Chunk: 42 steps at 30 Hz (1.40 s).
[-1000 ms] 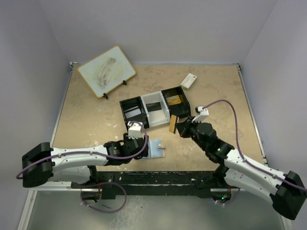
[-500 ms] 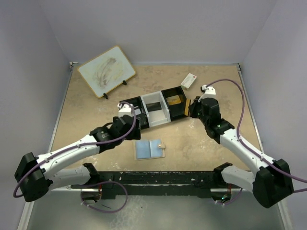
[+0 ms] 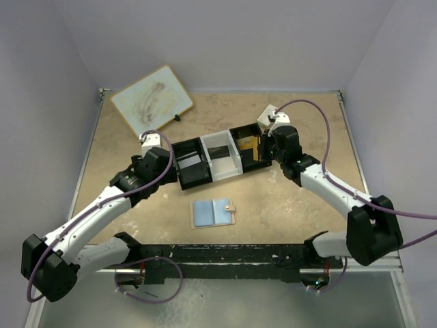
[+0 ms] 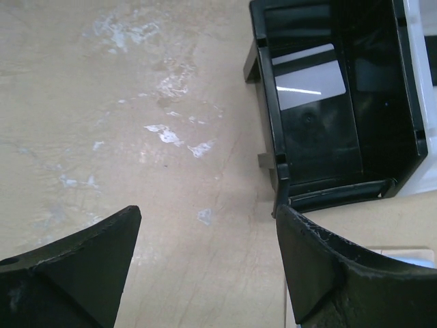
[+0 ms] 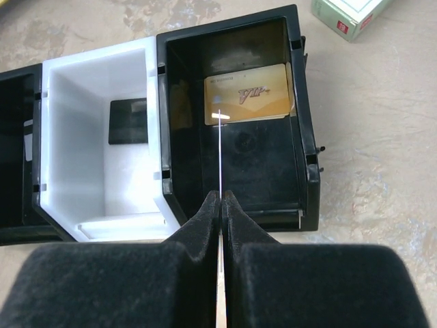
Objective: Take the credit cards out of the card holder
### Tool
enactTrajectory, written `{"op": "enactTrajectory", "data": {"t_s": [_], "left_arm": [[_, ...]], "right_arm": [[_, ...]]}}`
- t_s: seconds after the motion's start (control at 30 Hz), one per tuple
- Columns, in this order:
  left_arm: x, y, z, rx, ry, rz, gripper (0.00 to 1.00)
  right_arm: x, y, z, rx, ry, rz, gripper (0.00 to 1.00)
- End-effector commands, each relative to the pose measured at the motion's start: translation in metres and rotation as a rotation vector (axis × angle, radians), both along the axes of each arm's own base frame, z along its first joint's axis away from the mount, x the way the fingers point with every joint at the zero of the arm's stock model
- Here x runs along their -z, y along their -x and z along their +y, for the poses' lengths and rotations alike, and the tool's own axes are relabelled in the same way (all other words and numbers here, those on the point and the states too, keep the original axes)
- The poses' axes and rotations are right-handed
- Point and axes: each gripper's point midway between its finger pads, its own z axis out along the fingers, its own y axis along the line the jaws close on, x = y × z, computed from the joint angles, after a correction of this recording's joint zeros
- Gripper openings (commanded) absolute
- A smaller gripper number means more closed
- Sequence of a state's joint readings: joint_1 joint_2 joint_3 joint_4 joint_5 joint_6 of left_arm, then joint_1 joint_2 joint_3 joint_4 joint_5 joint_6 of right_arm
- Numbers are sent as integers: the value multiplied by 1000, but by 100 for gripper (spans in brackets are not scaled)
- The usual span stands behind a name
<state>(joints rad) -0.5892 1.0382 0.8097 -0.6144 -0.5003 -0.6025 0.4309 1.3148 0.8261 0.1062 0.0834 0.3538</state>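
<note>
The tray [image 3: 220, 158] is a rigid plastic block of three square compartments, black, white and black, standing on a beige, stone-patterned worktop [image 3: 136, 191] flecked with white scuffs. Each compartment holds one flat card: a pale glossy card [image 4: 308, 75] in the left black one, a dark card [image 5: 128, 121] in the white one, and a gold card [image 5: 247, 93] with script lettering in the right black one.

The right hand [image 5: 220, 198] is above the right black compartment, its matte black fingers pressed together on a fourth, thin card [image 5: 219, 154] seen edge-on as a bright line. The left hand [image 4: 205, 220] is at the tray's left end, its two worn black fingers spread wide with nothing between them.

The card holder [image 3: 212, 213] lies open flat on the near side of the tray, apart from it. It shows two pale blue panels and a small tan snap tab.

Beyond the tray's right end lies one small pale box [image 5: 348, 14] with a red mark.
</note>
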Motion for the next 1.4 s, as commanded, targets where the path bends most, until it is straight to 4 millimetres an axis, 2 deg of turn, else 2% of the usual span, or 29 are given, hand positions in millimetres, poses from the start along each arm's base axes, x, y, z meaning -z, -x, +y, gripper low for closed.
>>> {"op": "enactTrajectory", "data": {"t_s": [0.0,0.2,0.5,1.0,1.23,1.37], "left_arm": [[-24,-2,25,-75,-63,-94,78],[-42,0,45,-155,-98,-172,79],[-43,0,51,-175,-125,-173,79],[-40,0,50,-166,-136,-160,79],[-40,0,49,-160,-134,-159,79],[-39,-1,48,-152,-131,-154,79]], "right_arm": [[-18,-16,12,-51,-3,-46,0],[2,-23,21,-85,9,3,0],[11,-18,41,-179,-41,34,0],[-1,-1,62,-290,-141,49,0],[-10,5,63,-317,-149,29,0],[-16,-12,36,-221,-1,-40,0]]}}
